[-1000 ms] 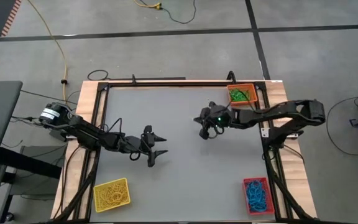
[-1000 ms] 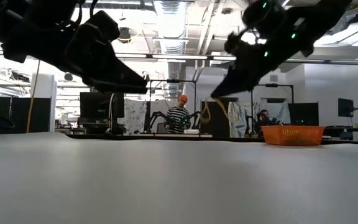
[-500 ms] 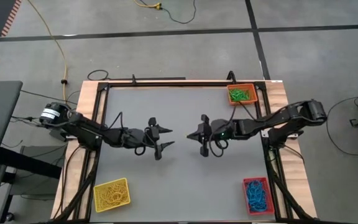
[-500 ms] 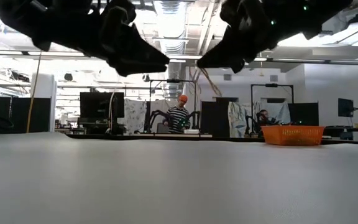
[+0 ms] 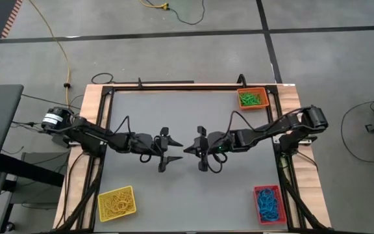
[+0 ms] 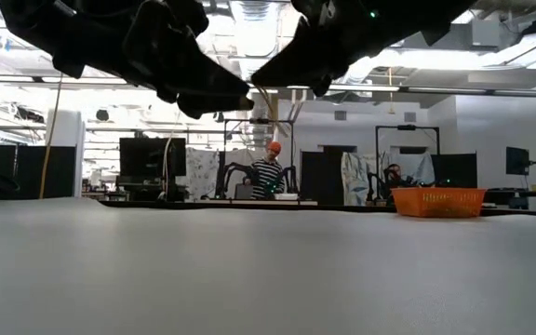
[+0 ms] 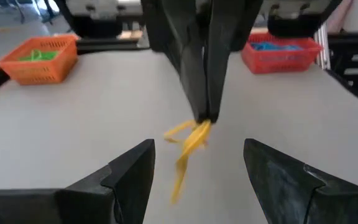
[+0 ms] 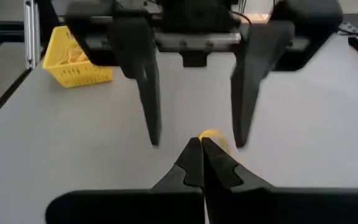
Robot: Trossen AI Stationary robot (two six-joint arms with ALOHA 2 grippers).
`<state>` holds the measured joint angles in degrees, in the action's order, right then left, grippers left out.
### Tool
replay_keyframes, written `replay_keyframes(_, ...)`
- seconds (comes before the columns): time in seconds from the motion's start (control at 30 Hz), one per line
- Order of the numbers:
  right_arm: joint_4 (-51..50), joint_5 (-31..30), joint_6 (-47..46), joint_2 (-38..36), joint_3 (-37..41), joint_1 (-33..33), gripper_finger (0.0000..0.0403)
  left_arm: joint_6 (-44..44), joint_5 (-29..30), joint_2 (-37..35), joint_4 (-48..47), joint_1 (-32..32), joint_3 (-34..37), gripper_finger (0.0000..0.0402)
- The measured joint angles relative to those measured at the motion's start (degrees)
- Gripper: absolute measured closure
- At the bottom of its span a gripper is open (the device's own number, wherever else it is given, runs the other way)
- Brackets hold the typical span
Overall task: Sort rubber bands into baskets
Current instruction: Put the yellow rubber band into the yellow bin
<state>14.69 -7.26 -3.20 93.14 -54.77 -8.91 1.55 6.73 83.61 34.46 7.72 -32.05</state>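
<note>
The right gripper (image 7: 205,118) has its two fingers pressed together at their tips, and a yellow rubber band (image 7: 188,144) is pinched there, most of the loop dangling loose below the tips above the grey table (image 5: 187,107). Directly facing it, the left gripper (image 8: 194,140) stands with its fingers (image 8: 146,93) spread wide and nothing between them; the closed tips of the right gripper point into that gap, and the band hangs just short of it, touching neither left finger as far as can be seen. From above, the two grippers meet nose to nose over the middle of the table, the left gripper (image 5: 167,149) and the right gripper (image 5: 188,149) very near each other, each arm stretching back toward its own side of the frame. Farther out from the fingers lie the baskets: the orange basket (image 5: 253,99) with green bands sits at the far corner behind the right arm, the red basket (image 5: 268,203) with blue bands at the near corner on that same side, and the yellow basket (image 5: 116,202) with yellow bands at the near corner on the left arm's side. In the low view a person (image 6: 268,175) in a striped top shows in the room beyond the table.
</note>
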Motion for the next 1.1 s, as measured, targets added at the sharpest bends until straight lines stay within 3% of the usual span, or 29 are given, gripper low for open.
replay_keyframes(0.3, -0.9, -0.2, 0.3, 0.0, 0.1, 0.0, 0.0385, 0.6, 0.1, 0.0, -1.3, 0.0, 0.0, 0.0181)
replay_keyframes(0.7, -0.7, 0.1, 2.1, -0.1, 0.1, 0.4, 0.0383, -0.3, 0.8, 0.0, -0.9, 0.1, 0.0, 0.0319)
replay_keyframes(1.0, -0.5, 1.4, 2.2, -0.1, 0.1, 0.9, 0.0378, -0.2, 1.3, 0.0, -2.5, 0.2, 0.0, 0.0393)
replay_keyframes(1.1, -1.0, 1.4, 2.2, -0.1, 0.1, 0.9, 0.0365, -0.4, 1.5, 0.0, -2.4, 0.3, 0.0, 0.0399)
